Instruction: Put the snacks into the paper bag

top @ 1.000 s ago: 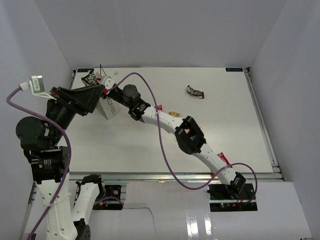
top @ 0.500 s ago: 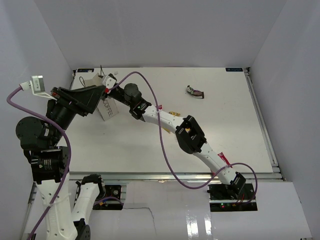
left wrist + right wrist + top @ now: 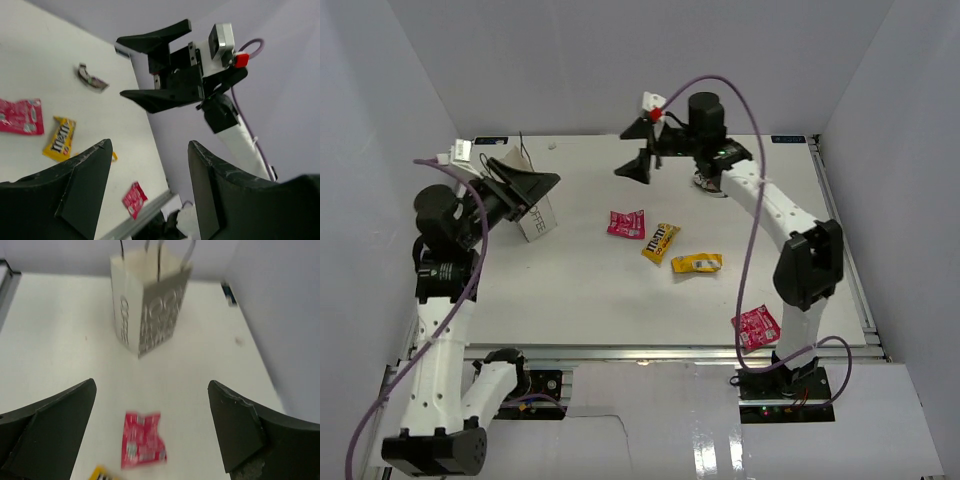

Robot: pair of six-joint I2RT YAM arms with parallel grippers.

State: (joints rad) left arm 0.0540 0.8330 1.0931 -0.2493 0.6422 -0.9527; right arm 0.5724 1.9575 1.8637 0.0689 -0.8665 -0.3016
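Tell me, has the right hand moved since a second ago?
Yes. The right hand has swung right along the far edge of the table, away from the far-left corner by the paper bag, and now hovers near the middle.

The yellow packet (image 3: 59,139) reads "m&m" — the paper bag (image 3: 534,222), "FFEE".

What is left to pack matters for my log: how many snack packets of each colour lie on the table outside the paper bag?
Pink-red packets: 2
Yellow packets: 2
Dark packet: 1
Total in view on the table: 5
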